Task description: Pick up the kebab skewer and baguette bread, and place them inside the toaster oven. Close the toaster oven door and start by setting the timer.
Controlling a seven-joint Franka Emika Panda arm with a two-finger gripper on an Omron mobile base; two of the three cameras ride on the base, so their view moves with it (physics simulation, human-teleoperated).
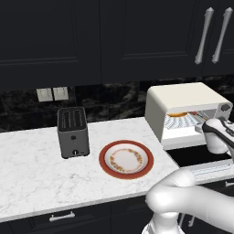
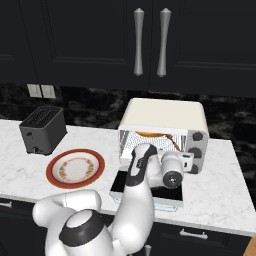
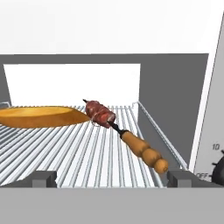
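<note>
Hand view: the wire rack inside the oven, seen from just outside its mouth. The baguette lies at the rack's left; the skewer lies diagonally at centre-right, its reddish chunk touching the loaf's tapered end. The gripper stands spread wide, its two tips at either side of the frame's bottom, nothing between them. A timer dial marked OFF shows at the right edge.

Left base view: the oven on the marble counter, a strip of baguette visible inside; a red-rimmed plate and a dark toaster stand to its left.

Right base view: the door lies folded down, and the arm hides much of the opening; the grey knobs show at the oven's right.
</note>
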